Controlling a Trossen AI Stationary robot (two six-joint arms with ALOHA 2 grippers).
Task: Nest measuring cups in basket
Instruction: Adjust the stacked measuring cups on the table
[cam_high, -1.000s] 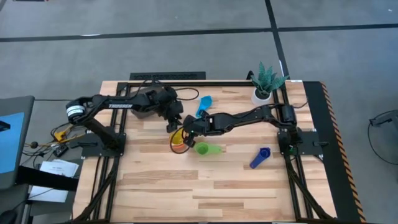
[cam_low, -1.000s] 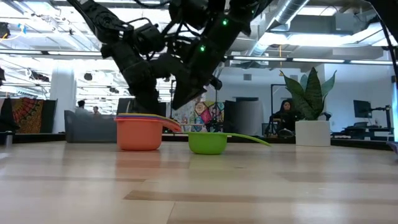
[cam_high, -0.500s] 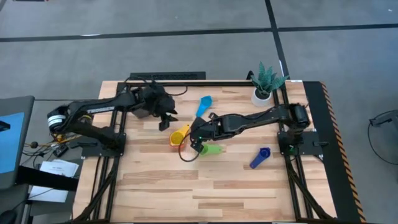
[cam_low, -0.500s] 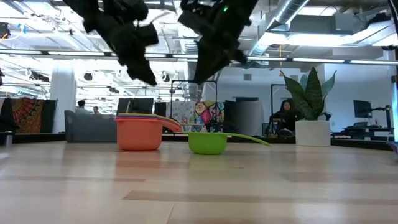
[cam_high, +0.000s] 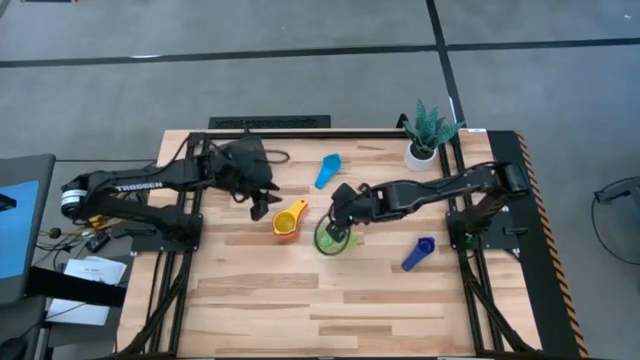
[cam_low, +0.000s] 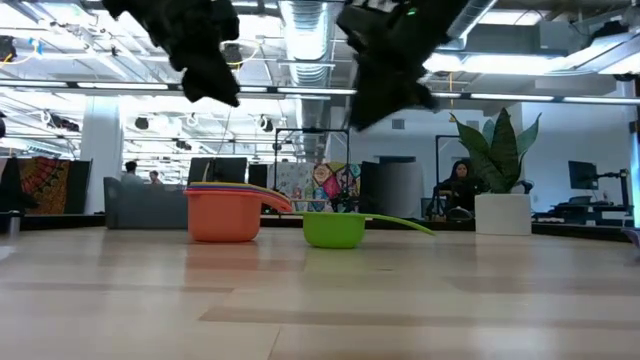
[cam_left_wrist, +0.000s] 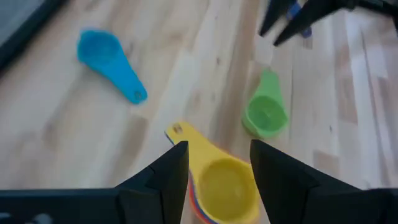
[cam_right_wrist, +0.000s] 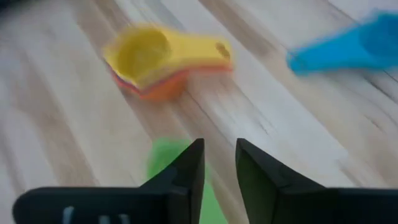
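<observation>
A nested stack of cups (cam_high: 288, 220), yellow on top of orange and red, stands on its base on the table (cam_high: 300, 310). A green cup (cam_high: 328, 240) stands just to its right. My left gripper (cam_left_wrist: 217, 155) hangs open in the air left of the stack, holding nothing. My right gripper (cam_right_wrist: 217, 163) hovers above the green cup (cam_right_wrist: 165, 158), its fingers a little apart and empty. In the low view both grippers (cam_low: 215, 85) (cam_low: 385, 100) are well above the cups (cam_low: 225, 212). The basket can be made out in the low view; from above, my left arm covers that far-left area.
A light blue cup (cam_high: 327, 170) lies behind the stack. A dark blue cup (cam_high: 418, 253) lies toward the right edge. A white plant pot (cam_high: 420, 152) stands at the far right corner. Bare wood fills the near half of the table.
Both grippers have risen and drawn away from the stack. My left gripper has gone toward the table's left edge, and my right gripper toward the right edge, ending over the green cup. The stack and the green cup have stayed where they were.
</observation>
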